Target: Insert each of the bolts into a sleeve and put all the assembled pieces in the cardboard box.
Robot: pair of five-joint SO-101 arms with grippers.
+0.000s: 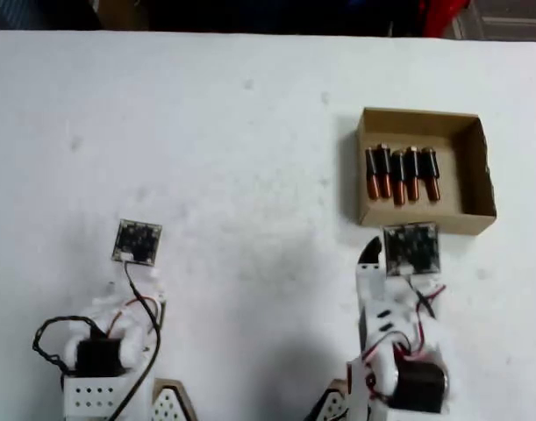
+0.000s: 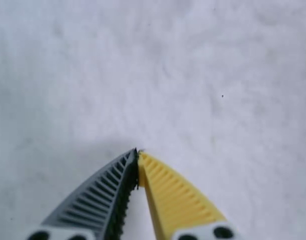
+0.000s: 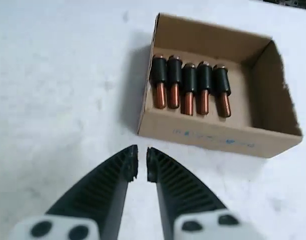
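The cardboard box stands on the white table at the right, and several assembled pieces, copper bolts in black sleeves, lie side by side in it. The right wrist view shows the same box and its row of pieces. My right gripper hangs just in front of the box's near wall, its black fingers almost together with only a thin slit and nothing between them. In the high view its fingertip sits by the box's near left corner. My left gripper is shut and empty over bare table at the near left.
The white table stretches wide to the left of the box and behind it. Both arm bases with their cables stand at the near edge. A dark strip of room lies past the table's far edge.
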